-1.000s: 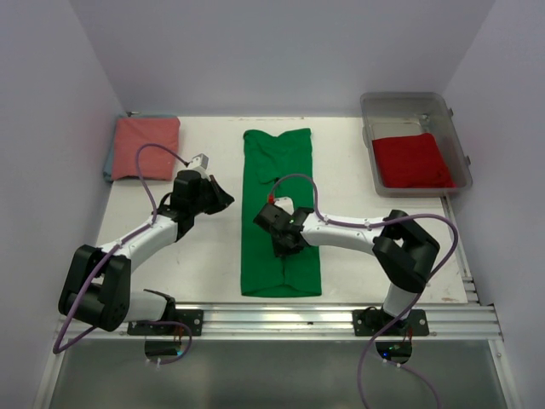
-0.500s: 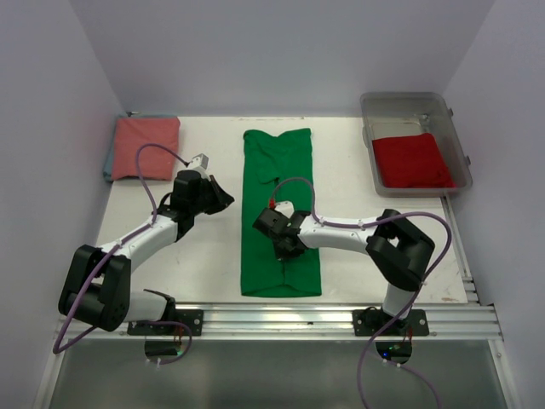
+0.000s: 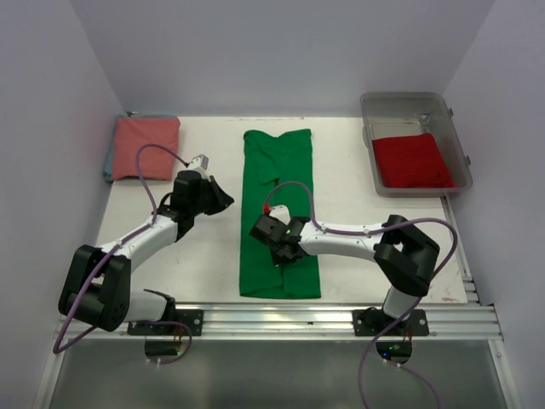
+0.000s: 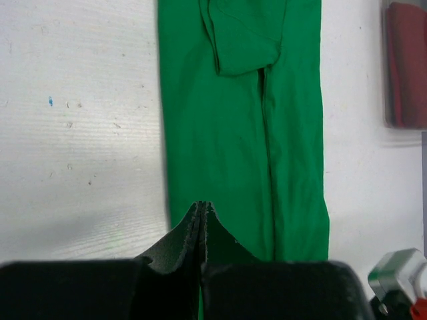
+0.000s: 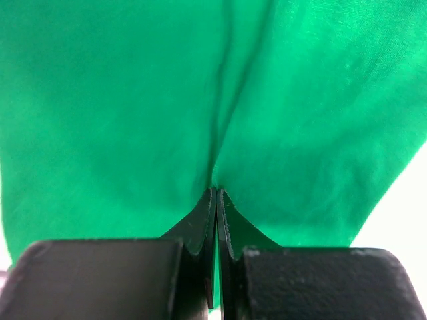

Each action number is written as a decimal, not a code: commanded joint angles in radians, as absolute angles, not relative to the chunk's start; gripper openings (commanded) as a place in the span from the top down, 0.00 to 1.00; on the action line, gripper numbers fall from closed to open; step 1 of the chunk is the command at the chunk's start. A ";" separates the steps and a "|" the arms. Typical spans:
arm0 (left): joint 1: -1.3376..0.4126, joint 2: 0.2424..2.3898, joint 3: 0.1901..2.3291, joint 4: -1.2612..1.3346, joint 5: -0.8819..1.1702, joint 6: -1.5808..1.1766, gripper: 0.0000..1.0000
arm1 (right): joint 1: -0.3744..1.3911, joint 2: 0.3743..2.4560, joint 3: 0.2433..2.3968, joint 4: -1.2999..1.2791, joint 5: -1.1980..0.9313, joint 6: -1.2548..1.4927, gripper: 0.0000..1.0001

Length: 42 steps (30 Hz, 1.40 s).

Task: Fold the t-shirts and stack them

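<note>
The bright green soft cloth t-shirt point(image 3: 277, 170) lies as 1 long narrow strip down the middle of the white table point(image 3: 196, 256), collar end far, hem near the arm bases. The right gripper point(image 5: 215, 193) is down on the strip's near half with its jaws pressed together. The cloth puckers into the tips, so it looks to be pinching a small ridge of green fabric along the centre crease. The left gripper point(image 4: 202, 207) is closed too, with nothing between its jaws, at the strip's left edge; whether it touches cloth I cannot tell.

The step in hand looks like straightening the strip along the centre crease, before folding it end over end. A pinch in mid-cloth may catch only the top layer, so the lift should be slow and low, checking that all layers rise together. If only 1 comes up, a grip at the hem would serve better. The left arm could pin the fold line.

The salmon-pink folded cloth shirt point(image 3: 146, 146) sits at the far left corner, probably the stack's base. The red folded cloth shirt point(image 3: 413, 160) lies in the clear plastic bin point(image 3: 404, 98) at far right, well apart.
</note>
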<state>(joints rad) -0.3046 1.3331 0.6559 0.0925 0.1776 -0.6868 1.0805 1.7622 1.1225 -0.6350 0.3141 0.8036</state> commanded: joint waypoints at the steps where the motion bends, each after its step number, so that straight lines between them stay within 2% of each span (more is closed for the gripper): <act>1: -0.313 1.312 0.661 0.104 0.164 -0.663 1.00 | 1.117 1.669 1.135 -0.658 0.298 0.805 1.00; 11: -0.313 1.308 0.655 0.106 0.164 -0.666 1.00 | 1.138 1.664 1.131 -0.620 0.186 0.769 1.00; 12: -0.313 1.307 0.655 0.106 0.164 -0.666 1.00 | 1.138 1.669 1.128 -0.605 0.164 0.761 0.94; 13: -0.313 1.308 0.655 0.106 0.166 -0.666 1.00 | 1.138 1.684 1.123 -0.592 0.123 0.752 0.76; 16: -0.313 1.302 0.653 0.103 0.166 -0.666 1.00 | 1.140 1.689 1.112 -0.558 0.080 0.742 0.55; 19: -0.313 1.281 0.653 0.091 0.166 -0.664 1.00 | 1.140 1.638 1.095 -0.535 0.084 0.736 0.51; 23: -0.317 1.221 0.693 0.011 0.184 -0.650 1.00 | 1.140 1.505 1.075 -0.560 0.226 0.773 0.47; 25: -0.327 1.186 0.715 -0.116 0.212 -0.629 1.00 | 1.140 1.422 1.059 -0.593 0.302 0.820 0.46; 27: -0.359 1.169 0.747 -0.231 0.219 -0.603 1.00 | 1.140 1.353 1.039 -0.646 0.392 0.860 0.40; 30: -0.402 1.094 0.701 -0.391 0.281 -0.604 0.93 | 1.140 1.293 0.957 -0.673 0.436 0.902 0.35; 33: -0.419 0.961 0.585 -0.460 0.386 -0.649 0.77 | 1.140 1.230 0.818 -0.652 0.381 0.968 0.31; 34: -0.420 0.893 0.533 -0.491 0.426 -0.676 0.68 | 1.140 1.198 0.787 -0.625 0.359 0.983 0.31; 38: -0.423 0.752 0.422 -0.578 0.492 -0.719 0.52 | 1.140 1.097 0.611 -0.488 0.229 1.077 0.33; 42: -0.425 0.651 0.325 -0.583 0.577 -0.768 0.46 | 1.140 0.961 0.447 -0.382 0.160 1.163 0.35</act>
<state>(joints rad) -0.4202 0.6991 0.3779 -0.5262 0.4644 -0.7097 1.1381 1.0550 0.4919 -0.5236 0.2214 1.0531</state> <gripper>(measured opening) 0.532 0.657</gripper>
